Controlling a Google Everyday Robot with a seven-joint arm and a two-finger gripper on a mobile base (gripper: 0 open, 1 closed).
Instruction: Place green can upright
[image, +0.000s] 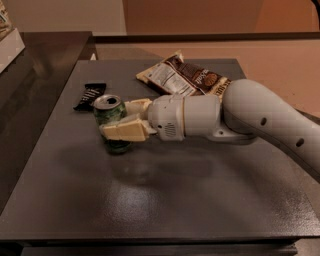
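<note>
The green can (111, 114) stands nearly upright on the dark grey table (150, 200), left of the middle, with its silver pull-tab top facing up. My gripper (114, 120) reaches in from the right and is shut on the can's middle. One cream finger (125, 131) lies across the can's front and the other (136, 106) sits behind it. The can's base is close to the table or touching it; I cannot tell which.
A flat black candy bar wrapper (90, 95) lies just behind the can to the left. A brown and white snack bag (182, 76) lies at the back, behind my arm (240, 117). A darker counter (35, 65) adjoins the table's left side.
</note>
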